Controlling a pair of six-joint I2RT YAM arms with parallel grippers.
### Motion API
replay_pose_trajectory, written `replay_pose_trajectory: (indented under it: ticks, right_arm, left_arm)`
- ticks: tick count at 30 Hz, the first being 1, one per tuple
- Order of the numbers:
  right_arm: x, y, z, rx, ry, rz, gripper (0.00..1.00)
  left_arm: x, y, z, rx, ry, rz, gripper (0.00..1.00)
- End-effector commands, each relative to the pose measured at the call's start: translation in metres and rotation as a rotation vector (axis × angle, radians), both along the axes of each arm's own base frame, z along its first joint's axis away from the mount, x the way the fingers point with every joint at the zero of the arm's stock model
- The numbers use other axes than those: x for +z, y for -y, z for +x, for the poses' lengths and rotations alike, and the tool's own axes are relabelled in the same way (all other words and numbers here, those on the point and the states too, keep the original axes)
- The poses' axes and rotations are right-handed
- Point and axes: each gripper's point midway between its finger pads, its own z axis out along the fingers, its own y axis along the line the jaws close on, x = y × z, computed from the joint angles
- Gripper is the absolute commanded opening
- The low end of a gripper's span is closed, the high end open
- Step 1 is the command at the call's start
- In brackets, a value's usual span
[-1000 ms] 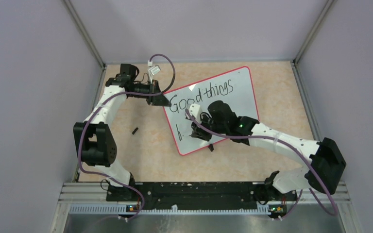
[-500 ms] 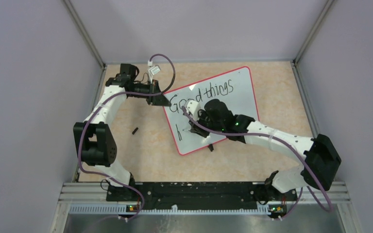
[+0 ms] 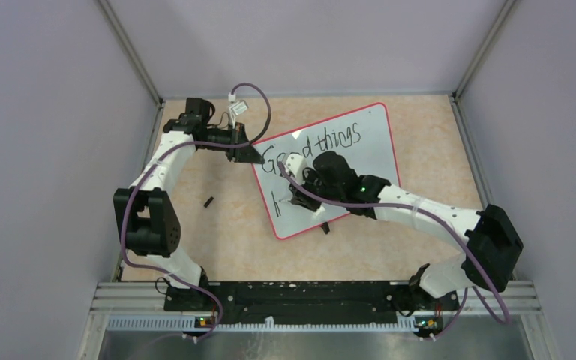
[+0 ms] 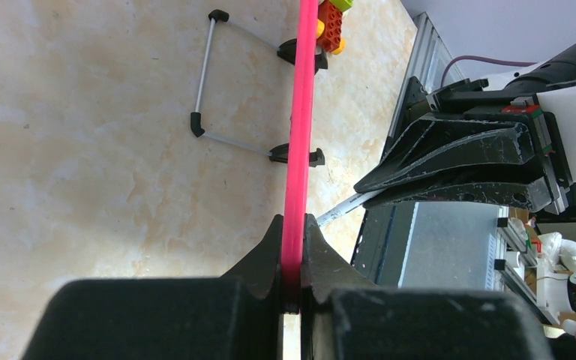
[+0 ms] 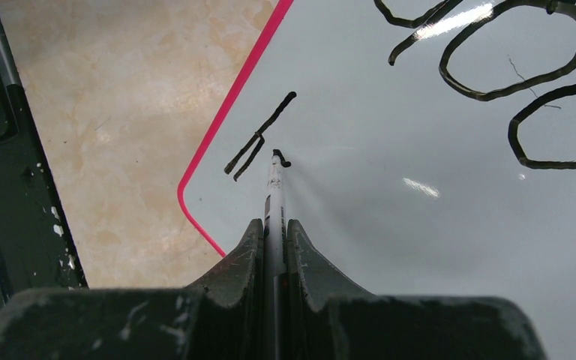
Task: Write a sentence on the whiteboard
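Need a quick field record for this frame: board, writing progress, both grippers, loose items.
board: whiteboard, red-framed, held up at an angle
writing: sentence reads "Good things"; second line only a few strokes
left gripper: shut on the whiteboard's edge
right gripper: shut on marker, tip at the board
loose: small black piece left of the board

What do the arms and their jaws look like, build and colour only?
Both arms have white shells and bulky black joints: left arm, right arm. A purple cable runs along each. A green light glows at the right wrist. The jaws are black and wedge-shaped, the right pair flecked white.
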Motion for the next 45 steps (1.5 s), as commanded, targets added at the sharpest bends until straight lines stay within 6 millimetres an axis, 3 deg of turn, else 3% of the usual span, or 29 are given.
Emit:
replay_pose_trajectory:
  ticks: [1,8,18,34,45]
  right_arm:
    - [0.01,-0.008,0.008,0.002,0.025,0.027,0.0]
    - [-0.009,0.0,-0.004,0.024,-0.006,-0.01,0.0]
    - [-0.018,0.008,-0.014,0.041,-0.019,-0.03,0.0]
    - [0.026,0.01,0.023,-0.069,0.092,0.031,0.0]
    - [0.031,0.009,0.032,-0.095,0.101,0.042,0.0]
  left_arm:
    - [-0.004,-0.008,0.024,0.037,0.119,0.09,0.0]
    - [-0.003,-0.008,0.024,0.037,0.121,0.092,0.0]
    - [-0.004,-0.008,0.025,0.038,0.121,0.094,0.0]
    - [-0.004,-0.008,0.025,0.038,0.119,0.093,0.0]
    - [-0.003,-0.008,0.024,0.039,0.122,0.096,0.0]
